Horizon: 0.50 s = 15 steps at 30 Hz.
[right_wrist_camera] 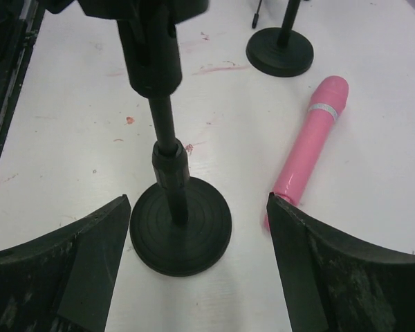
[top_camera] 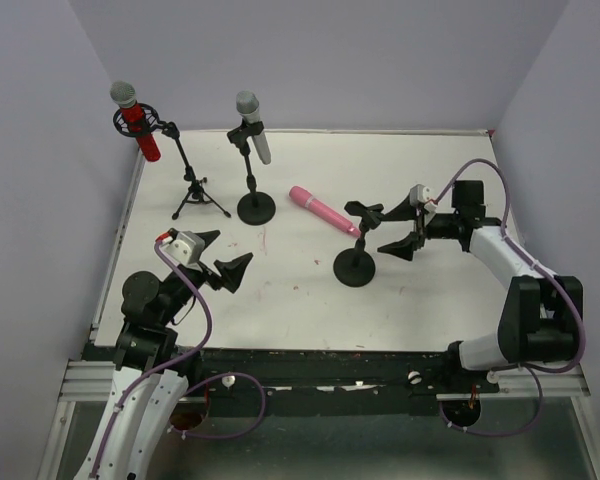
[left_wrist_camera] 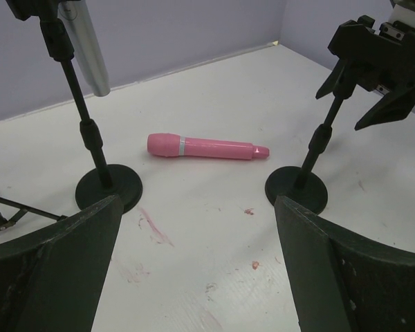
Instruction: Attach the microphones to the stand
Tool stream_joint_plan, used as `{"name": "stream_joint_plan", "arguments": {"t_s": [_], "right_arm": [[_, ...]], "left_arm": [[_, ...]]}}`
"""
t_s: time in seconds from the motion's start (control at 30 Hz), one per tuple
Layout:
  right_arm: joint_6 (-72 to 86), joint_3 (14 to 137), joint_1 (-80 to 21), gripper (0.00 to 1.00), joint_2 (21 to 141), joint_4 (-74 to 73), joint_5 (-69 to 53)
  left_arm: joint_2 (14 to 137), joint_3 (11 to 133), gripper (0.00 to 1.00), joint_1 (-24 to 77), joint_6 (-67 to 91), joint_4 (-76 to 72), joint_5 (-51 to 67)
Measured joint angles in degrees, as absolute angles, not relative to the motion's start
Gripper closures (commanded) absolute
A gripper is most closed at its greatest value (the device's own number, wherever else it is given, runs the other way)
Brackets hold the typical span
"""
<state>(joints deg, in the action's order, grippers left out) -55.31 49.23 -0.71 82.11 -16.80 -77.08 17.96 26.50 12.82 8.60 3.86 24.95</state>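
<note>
The pink microphone point(top_camera: 323, 210) point(left_wrist_camera: 207, 147) point(right_wrist_camera: 311, 142) lies flat on the white table, between two round-based stands. The near stand point(top_camera: 355, 268) point(left_wrist_camera: 297, 188) point(right_wrist_camera: 181, 225) has an empty clip. My right gripper point(top_camera: 388, 230) point(right_wrist_camera: 198, 200) hangs open just right of that clip, holding nothing. The silver-grey microphone point(top_camera: 250, 125) point(left_wrist_camera: 90, 55) sits clipped in the far round-based stand point(top_camera: 256, 207) point(left_wrist_camera: 108, 188). A glittery red microphone point(top_camera: 137, 122) rests in a tripod stand point(top_camera: 195, 190) at the back left. My left gripper point(top_camera: 223, 255) point(left_wrist_camera: 197, 204) is open and empty near the front left.
Purple walls close in the table point(top_camera: 310, 300) on the left, back and right. A black rail runs along the near edge point(top_camera: 310, 360). Faint red smears mark the table surface point(left_wrist_camera: 152, 228).
</note>
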Motion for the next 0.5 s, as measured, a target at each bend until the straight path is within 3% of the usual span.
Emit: {"name": "stream_joint_plan", "arguments": {"t_s": [0.27,0.5], "right_arm": [[-39.5,53.6,3.4,0.12,86.0,-12.2,-74.8],[-21.3,61.6,-1.6,0.12,95.6,-6.7,-55.3]], "left_arm": [[17.2,26.5,0.01,12.8,8.6,3.9,24.9],[17.1,26.5,0.01,12.8,8.6,3.9,24.9]]}}
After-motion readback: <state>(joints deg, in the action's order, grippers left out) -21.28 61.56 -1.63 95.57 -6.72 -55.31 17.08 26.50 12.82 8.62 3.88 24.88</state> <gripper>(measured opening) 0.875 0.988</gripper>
